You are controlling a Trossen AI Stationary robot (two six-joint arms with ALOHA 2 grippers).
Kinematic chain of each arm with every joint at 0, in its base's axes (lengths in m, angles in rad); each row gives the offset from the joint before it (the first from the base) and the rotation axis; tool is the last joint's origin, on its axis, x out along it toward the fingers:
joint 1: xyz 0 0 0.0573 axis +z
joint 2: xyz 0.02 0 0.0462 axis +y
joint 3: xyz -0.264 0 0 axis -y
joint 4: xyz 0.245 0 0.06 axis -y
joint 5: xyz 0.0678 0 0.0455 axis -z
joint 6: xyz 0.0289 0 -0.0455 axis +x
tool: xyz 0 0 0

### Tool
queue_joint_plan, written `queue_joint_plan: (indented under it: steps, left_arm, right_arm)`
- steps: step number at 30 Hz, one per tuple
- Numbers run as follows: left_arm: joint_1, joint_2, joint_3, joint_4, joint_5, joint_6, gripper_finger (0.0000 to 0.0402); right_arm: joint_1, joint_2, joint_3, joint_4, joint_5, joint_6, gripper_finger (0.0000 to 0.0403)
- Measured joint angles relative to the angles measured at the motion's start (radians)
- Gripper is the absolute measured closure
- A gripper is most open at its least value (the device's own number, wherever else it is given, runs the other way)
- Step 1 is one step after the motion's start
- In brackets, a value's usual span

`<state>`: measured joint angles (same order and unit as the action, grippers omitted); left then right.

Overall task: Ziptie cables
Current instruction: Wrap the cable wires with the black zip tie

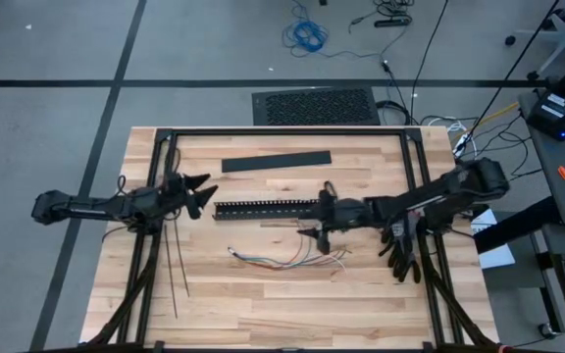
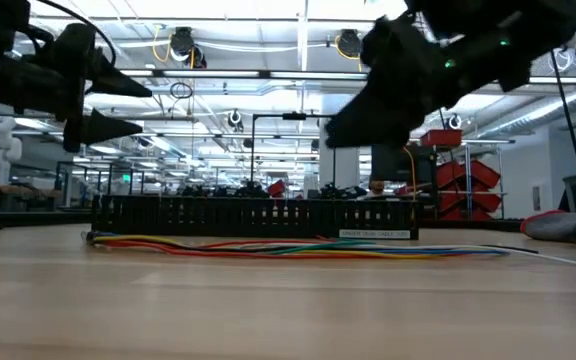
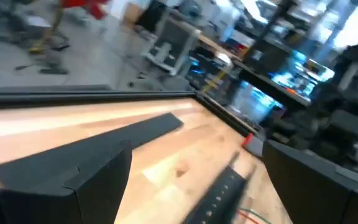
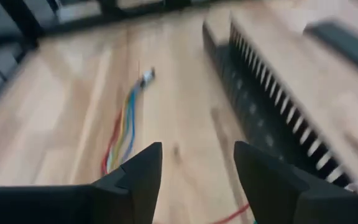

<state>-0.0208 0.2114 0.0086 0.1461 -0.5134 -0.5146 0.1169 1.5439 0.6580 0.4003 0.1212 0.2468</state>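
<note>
Wooden desk (image 1: pixel 263 304), as we list it from the left: left gripper (image 1: pixel 204 195), spread wide, holding nothing; zipties (image 1: pixel 173 263) near its base; cables (image 1: pixel 287 259) at centre; right gripper (image 1: pixel 322 213) just above them, parted, empty.

Loose cables (image 1: pixel 287 259) flat mid-table; thin dark zipties (image 1: pixel 173 265) well apart.

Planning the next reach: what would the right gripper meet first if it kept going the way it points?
Probably the bare table: the open right gripper points along the wood between the cables and the slotted duct. Depth is unclear.
</note>
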Motion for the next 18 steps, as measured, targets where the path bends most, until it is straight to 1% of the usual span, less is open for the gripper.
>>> queue_joint_plan:
  steps: [1, 3, 4, 5, 7, 9, 12, 15, 18]
  left_arm:
    - [0.000, 0.015, 0.000, 0.037, 0.060, 0.034, 0.0043]
    - [-0.001, 0.053, 0.000, 0.143, 0.215, 0.101, 0.0043]
    - [-0.001, 0.079, 0.000, 0.204, 0.261, 0.121, 0.0043]
    - [-0.002, 0.107, 0.000, 0.251, 0.282, 0.138, 0.0043]
    - [-0.001, 0.157, 0.000, 0.320, 0.285, 0.162, 0.0043]
    - [-0.001, 0.203, 0.000, 0.350, 0.285, 0.178, 0.0043]
    - [0.001, 0.296, 0.004, 0.338, 0.275, 0.157, 0.0043]
    - [0.001, 0.401, 0.035, 0.367, 0.271, 0.154, 0.0043]
    - [-0.002, 0.520, 0.085, 0.408, 0.208, 0.155, 0.0043]
  right_arm:
    - [0.004, 0.023, 0.021, -0.033, -0.002, 0.000, 0.0215]
    - [0.011, 0.063, 0.051, -0.083, -0.018, 0.004, 0.0225]
    - [0.014, 0.077, 0.057, -0.098, -0.020, 0.009, 0.0231]
    - [0.017, 0.087, 0.057, -0.111, -0.021, 0.016, 0.0237]
    - [0.017, 0.095, 0.057, -0.154, -0.023, 0.023, 0.0247]
    - [0.015, 0.095, 0.057, -0.210, -0.018, 0.027, 0.0256]
    - [0.007, 0.095, 0.057, -0.263, -0.012, 0.026, 0.0268]
    - [-0.007, 0.095, 0.057, -0.291, -0.010, 0.018, 0.0279]
    - [-0.028, 0.095, 0.057, -0.318, -0.008, -0.004, 0.0289]
